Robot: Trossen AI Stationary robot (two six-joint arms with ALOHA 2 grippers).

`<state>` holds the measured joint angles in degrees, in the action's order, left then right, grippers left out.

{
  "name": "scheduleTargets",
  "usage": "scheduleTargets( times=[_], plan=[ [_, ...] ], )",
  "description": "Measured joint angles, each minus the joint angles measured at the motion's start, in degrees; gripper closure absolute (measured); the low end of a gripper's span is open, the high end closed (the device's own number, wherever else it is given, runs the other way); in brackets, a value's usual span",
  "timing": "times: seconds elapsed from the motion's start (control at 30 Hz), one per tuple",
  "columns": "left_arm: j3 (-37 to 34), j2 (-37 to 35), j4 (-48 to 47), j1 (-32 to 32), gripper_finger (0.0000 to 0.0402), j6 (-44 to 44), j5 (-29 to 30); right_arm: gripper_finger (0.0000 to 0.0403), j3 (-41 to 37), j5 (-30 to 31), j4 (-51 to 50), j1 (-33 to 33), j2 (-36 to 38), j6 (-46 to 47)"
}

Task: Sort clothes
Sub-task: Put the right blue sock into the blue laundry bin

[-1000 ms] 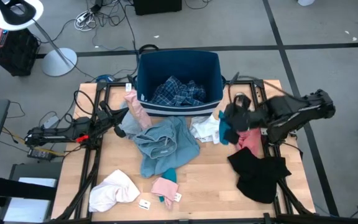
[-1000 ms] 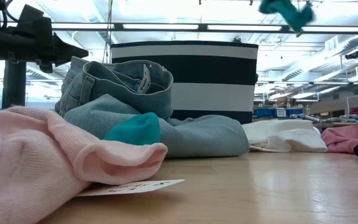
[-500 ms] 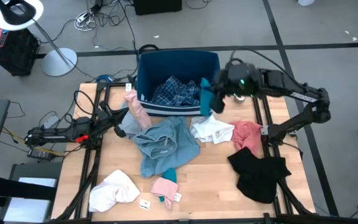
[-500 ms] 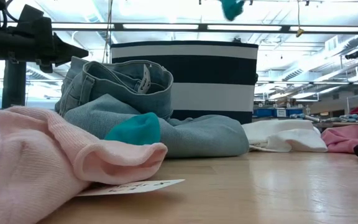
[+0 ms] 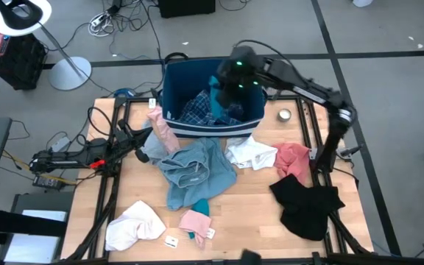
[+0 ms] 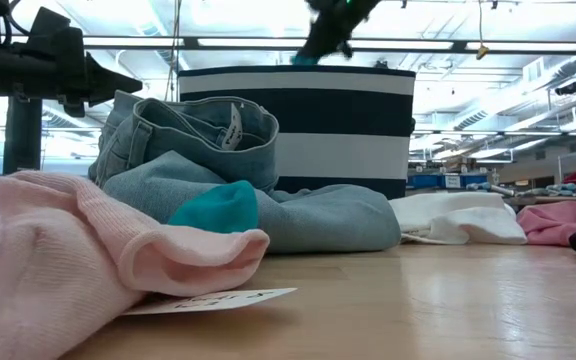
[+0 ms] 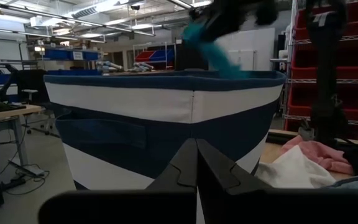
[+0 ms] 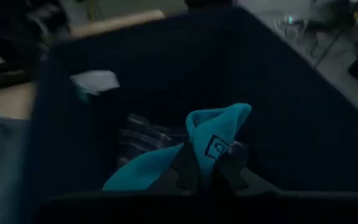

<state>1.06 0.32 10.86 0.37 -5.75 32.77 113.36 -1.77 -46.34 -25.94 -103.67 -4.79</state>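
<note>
My right gripper [image 5: 230, 79] is over the dark blue bin [image 5: 174, 121], shut on a teal garment [image 5: 218, 101] that hangs into the bin's opening; it also shows in the right wrist view [image 8: 211, 142] and the left wrist view [image 7: 209, 46]. A blue plaid garment [image 5: 196, 110] lies in the bin. A light blue-grey garment [image 5: 193, 171], a white one [image 5: 250, 153], a salmon-red one [image 5: 294, 158] and a black one [image 5: 306, 205] lie on the table. My left gripper [image 7: 196, 167] is shut, well above the table at its left, pointing at the bin's front wall. My right gripper pinches the teal garment between its two fingers at a bunched upper part [image 8: 209, 155], coming from above and pointing down. The garment hangs slack below the fingers, clear of the table, its lower end [image 6: 304, 58] at about the height of the bin's rim.
A small metal tin [image 5: 284, 115] stands right of the bin. A white garment [image 5: 132, 224] and a pink one over a teal one [image 5: 195, 221] lie near the front edge. A pink garment [image 5: 160, 126] lies by the bin's left corner. Bare wood [image 5: 245, 213] shows at front centre.
My right gripper has risen from the table's right side and swung toward the far left, carrying the teal garment from beside the salmon-red garment past the bin's right wall to above the bin's middle. The garment stays hanging below it.
</note>
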Motion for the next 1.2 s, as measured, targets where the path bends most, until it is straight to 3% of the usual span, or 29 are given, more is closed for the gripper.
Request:
scheduleTargets(
  times=[0.43,0.63,1.0,1.2],
  plan=[
    [-0.02,0.01,-0.01,0.0,0.0397,0.0,0.0,0.039,1.95,-0.2,0.44,-4.61,-17.58,0.04],
    [-0.01,0.0,-0.01,-0.01,0.0397,0.01,0.0,0.0386,1.95,-3.31,0.52,-5.45,-23.1,0.49],
    [-0.02,-0.01,0.0,0.01,0.0397,0.01,0.0,0.0377,2.03,-7.41,-2.01,-6.42,-28.07,3.19],
    [-0.02,0.01,-0.02,0.01,0.0397,0.01,0.0,0.0341,2.67,-8.51,-5.47,-6.15,-27.73,5.05]
  ],
)
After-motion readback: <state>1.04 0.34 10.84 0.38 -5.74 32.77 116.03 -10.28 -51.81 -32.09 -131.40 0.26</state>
